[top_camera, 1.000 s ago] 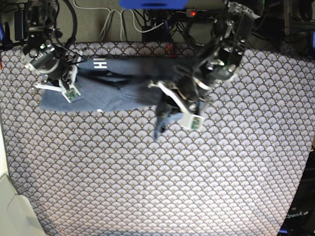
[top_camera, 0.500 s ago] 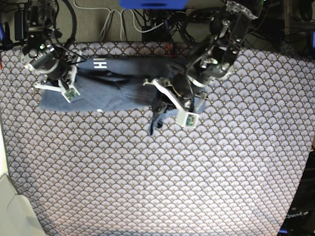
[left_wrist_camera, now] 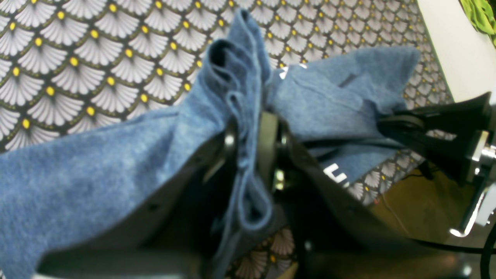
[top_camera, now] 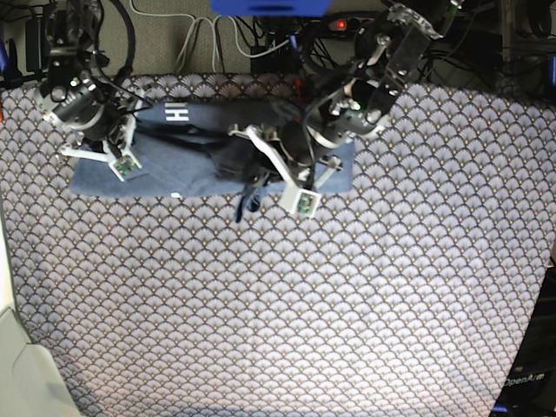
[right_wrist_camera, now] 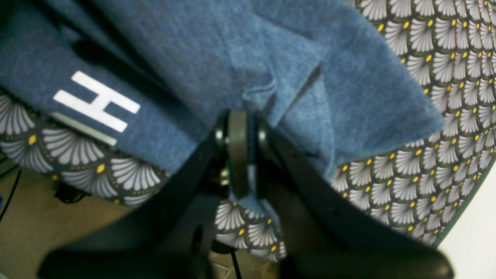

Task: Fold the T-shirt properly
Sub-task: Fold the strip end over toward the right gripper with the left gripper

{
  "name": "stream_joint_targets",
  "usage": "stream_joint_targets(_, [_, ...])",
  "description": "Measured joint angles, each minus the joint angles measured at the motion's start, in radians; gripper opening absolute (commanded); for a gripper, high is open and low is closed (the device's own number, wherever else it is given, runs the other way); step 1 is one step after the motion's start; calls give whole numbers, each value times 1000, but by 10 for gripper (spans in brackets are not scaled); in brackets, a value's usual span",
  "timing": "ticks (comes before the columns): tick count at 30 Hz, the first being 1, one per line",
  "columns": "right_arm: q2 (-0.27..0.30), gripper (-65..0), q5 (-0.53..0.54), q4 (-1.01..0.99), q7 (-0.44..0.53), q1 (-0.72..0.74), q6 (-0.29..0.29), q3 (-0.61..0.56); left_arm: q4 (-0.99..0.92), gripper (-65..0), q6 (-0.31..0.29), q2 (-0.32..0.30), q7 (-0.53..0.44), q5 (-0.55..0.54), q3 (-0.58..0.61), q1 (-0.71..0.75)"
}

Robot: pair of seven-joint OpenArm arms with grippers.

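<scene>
The slate-blue T-shirt (top_camera: 191, 165) lies stretched along the back of the table, with white lettering (top_camera: 176, 111) showing near its left end. My left gripper (top_camera: 259, 178) is shut on a bunched fold of the shirt (left_wrist_camera: 248, 116), held up over the shirt's middle, and a tip of cloth (top_camera: 248, 204) hangs below it. My right gripper (top_camera: 111, 143) is shut on the shirt's left end. In the right wrist view the cloth (right_wrist_camera: 271, 69) is pinched between the fingers, and a white H (right_wrist_camera: 97, 101) sits beside them.
The scallop-patterned tablecloth (top_camera: 278, 304) covers the whole table. Cables and a power strip (top_camera: 261, 39) lie behind the back edge. A white surface (top_camera: 17, 365) sits at the front left corner, and a black stand (top_camera: 526, 382) at the front right.
My left gripper has carried its fold of cloth leftward over the shirt, leaving a flat part of the shirt behind on the right. The right arm has not moved.
</scene>
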Motion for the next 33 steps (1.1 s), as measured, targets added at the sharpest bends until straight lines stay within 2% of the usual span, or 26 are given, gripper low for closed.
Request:
stream_joint_targets(4, [0, -650, 0, 0, 0, 0, 0, 0, 0, -609, 0, 3, 6, -1, 1, -10])
stream_joint_targets(9, [0, -650, 0, 0, -1, 0, 0, 0, 0, -469, 1, 19, 5, -3, 0, -19])
stream_joint_targets(11, [0, -650, 0, 0, -1, 0, 0, 0, -7, -435, 0, 34, 3, -4, 0, -18])
stream_joint_targets(17, [0, -650, 0, 0, 0, -2, 0, 0, -11, -429, 0, 33, 4, -9, 5, -16])
stream_joint_targets(25, [0, -650, 0, 0, -1, -2, 0, 0, -12, -429, 1, 15, 4, -135, -6, -17])
stream_joint_targets(29, [3, -650, 0, 0, -1, 0, 0, 0, 16, -429, 4, -47, -8, -187, -106, -10])
stream_joint_targets(33, [3, -650, 0, 0, -3, 6, 0, 5, 8, -429, 9, -145, -8, -227, -210, 53])
